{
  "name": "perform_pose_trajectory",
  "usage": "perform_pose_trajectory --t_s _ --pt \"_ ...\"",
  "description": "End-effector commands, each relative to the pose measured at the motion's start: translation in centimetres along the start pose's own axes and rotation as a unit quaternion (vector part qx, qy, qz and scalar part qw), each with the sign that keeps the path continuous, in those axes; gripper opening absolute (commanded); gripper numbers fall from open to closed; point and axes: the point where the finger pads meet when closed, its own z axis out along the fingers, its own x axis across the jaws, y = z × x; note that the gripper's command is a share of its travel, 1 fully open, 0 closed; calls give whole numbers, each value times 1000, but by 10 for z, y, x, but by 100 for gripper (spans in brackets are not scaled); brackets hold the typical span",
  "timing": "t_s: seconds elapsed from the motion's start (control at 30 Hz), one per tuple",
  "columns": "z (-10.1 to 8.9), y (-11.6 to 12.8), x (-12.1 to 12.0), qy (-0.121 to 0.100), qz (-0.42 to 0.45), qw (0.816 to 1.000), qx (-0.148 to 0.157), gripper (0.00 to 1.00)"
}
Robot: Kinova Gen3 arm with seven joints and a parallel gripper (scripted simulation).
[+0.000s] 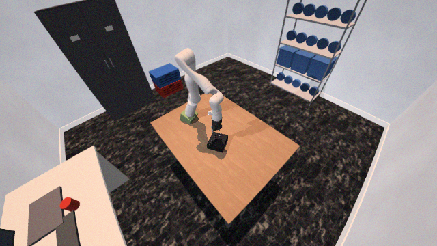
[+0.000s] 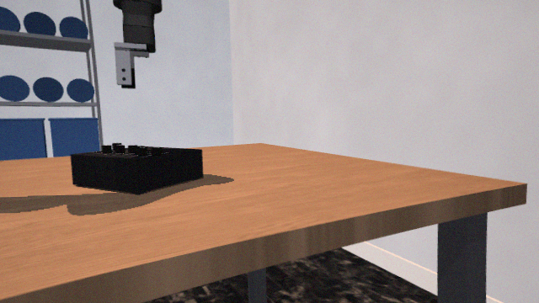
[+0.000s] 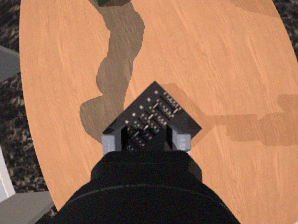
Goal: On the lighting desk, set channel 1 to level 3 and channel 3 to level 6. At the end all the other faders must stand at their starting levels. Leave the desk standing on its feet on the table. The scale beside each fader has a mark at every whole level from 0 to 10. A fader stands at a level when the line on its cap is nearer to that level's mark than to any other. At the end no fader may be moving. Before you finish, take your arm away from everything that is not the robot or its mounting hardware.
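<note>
The lighting desk (image 1: pixel 217 141) is a small black box with a row of fader caps, standing flat on the wooden table (image 1: pixel 225 150). It also shows in the exterior view (image 2: pixel 136 167) and in the wrist view (image 3: pixel 154 117), turned diagonally. The fader levels are too small to read. My gripper (image 1: pixel 216 128) is open and empty, pointing down, well above the desk's near part. In the exterior view the gripper (image 2: pixel 126 77) hangs clearly above the fader caps (image 2: pixel 126 149). In the wrist view its fingers frame one corner of the desk.
A dark cabinet (image 1: pixel 97 58), stacked blue and red crates (image 1: pixel 166 79) and a shelf rack (image 1: pixel 312 48) stand off the table.
</note>
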Motion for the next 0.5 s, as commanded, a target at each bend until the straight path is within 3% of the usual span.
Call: perform_pose_trajectory --t_s 0.0,0.47 --pt "-2 2 2 5 -19 1000 -1 100" --pt "-8 10 5 14 -102 995 -12 100"
